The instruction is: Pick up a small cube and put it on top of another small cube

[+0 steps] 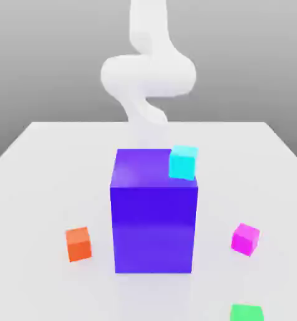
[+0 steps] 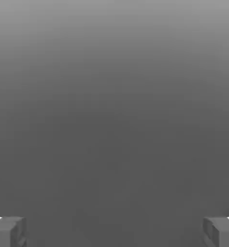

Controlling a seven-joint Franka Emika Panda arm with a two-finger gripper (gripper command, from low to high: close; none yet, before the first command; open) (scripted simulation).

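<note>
Well, the big blue-violet block point(image 1: 154, 216) stands upright near the middle of the pale table point(image 1: 38, 163), and it serves as the clock's centre in the exterior view. The small magenta-pink cube point(image 1: 245, 239) sits on the table at about four o'clock from the block, well apart from it and touching nothing. A small orange cube point(image 1: 79, 244) rests on the table at about eight o'clock, also apart from the block. A small cyan cube point(image 1: 183, 162) sits flat on the block's top face, near its right edge, at about one o'clock. A small green cube point(image 1: 246, 312) lies at about five o'clock, cut off by the picture's edge. The white arm point(image 1: 148, 75) rises at twelve o'clock, behind the block. In the hand view the gripper point(image 2: 114, 231) has its two fingers point(image 2: 7, 231) spread far apart, with nothing between them but plain grey.
</note>
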